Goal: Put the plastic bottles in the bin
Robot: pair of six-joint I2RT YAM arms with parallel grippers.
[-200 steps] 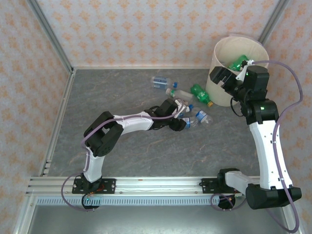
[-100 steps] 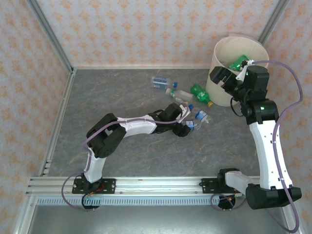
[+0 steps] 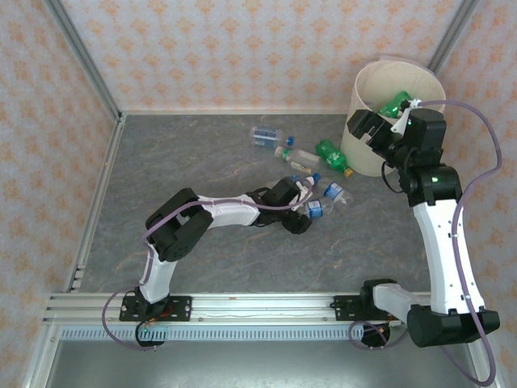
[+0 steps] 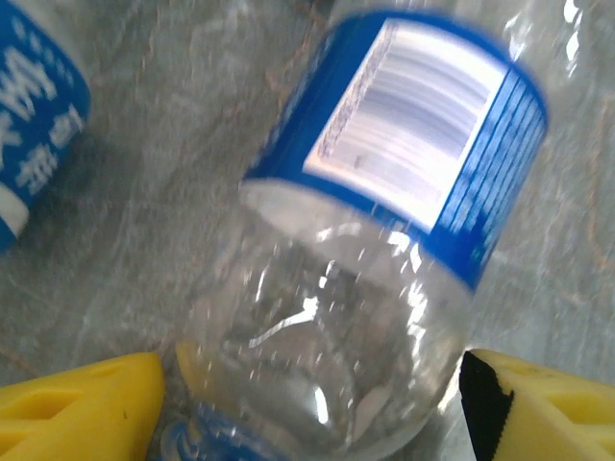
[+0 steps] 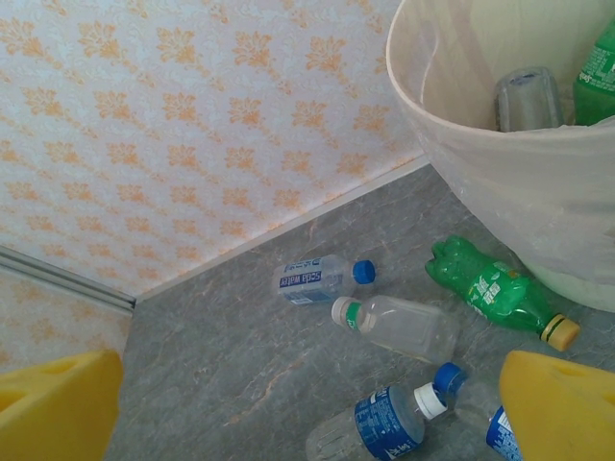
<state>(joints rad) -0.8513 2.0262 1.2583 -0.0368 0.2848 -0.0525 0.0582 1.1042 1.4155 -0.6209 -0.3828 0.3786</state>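
A clear bottle with a blue label [image 4: 384,240] lies on the grey floor between the yellow fingers [image 4: 77,403] of my left gripper [image 4: 312,413]. The jaws stand close on either side of its neck end, still apart. From above, the left gripper [image 3: 305,210] sits among the blue-capped bottles [image 3: 334,192]. Another blue-labelled bottle [image 4: 34,125] lies at the left. The cream bin [image 3: 396,121] stands at the back right with a green bottle [image 3: 396,103] inside. My right gripper [image 3: 367,128] hangs open and empty by the bin's near rim. The bin [image 5: 500,182] also holds a clear bottle [image 5: 528,96].
Loose on the floor are a soda water bottle [image 5: 312,279], a clear white-capped bottle [image 5: 399,327], a green bottle [image 5: 490,293] beside the bin, and a blue-labelled bottle [image 5: 384,423]. Patterned walls close the back and sides. Bare floor lies left of the bottles.
My left arm has reached lower and slightly toward me, bringing its gripper in around a blue-capped bottle and nudging the nearby bottles. The right arm has not moved.
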